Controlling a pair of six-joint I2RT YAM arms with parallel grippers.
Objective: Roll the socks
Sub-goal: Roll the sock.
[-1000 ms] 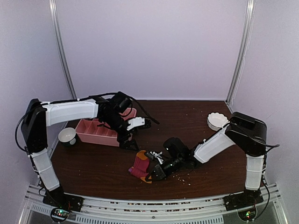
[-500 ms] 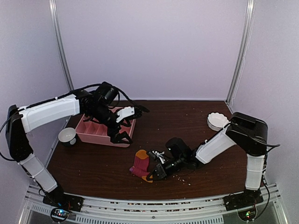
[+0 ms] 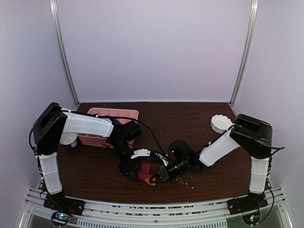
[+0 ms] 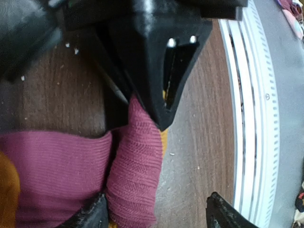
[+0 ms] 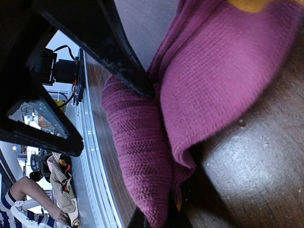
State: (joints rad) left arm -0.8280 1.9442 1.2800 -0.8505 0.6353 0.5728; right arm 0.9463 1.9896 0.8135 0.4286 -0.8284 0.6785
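The socks point(image 3: 145, 169) lie as one folded purple, dark red and orange bundle on the brown table point(image 3: 95, 175), near the front centre. My right gripper point(image 3: 156, 175) is shut on the bundle's near right edge; in the right wrist view the purple fabric point(image 5: 142, 156) runs down into its closed tips point(image 5: 161, 221). My left gripper point(image 3: 132, 165) is open and low over the bundle's left side. In the left wrist view its fingertips point(image 4: 92, 216) straddle a dark red fold point(image 4: 135, 180), which lies against the left one. The right gripper's black finger point(image 4: 166, 71) fills the top of that view.
A pink tray point(image 3: 114, 114) stands at the back left, with a white bowl point(image 3: 69, 139) beside it behind the left arm. A white dish point(image 3: 219, 122) sits at the back right. Crumbs dot the table. The front rail point(image 4: 247, 118) runs close by.
The left arm has swung from over the pink tray down and forward to the socks. Its open gripper now sits at the bundle. The right gripper has stayed on the socks.
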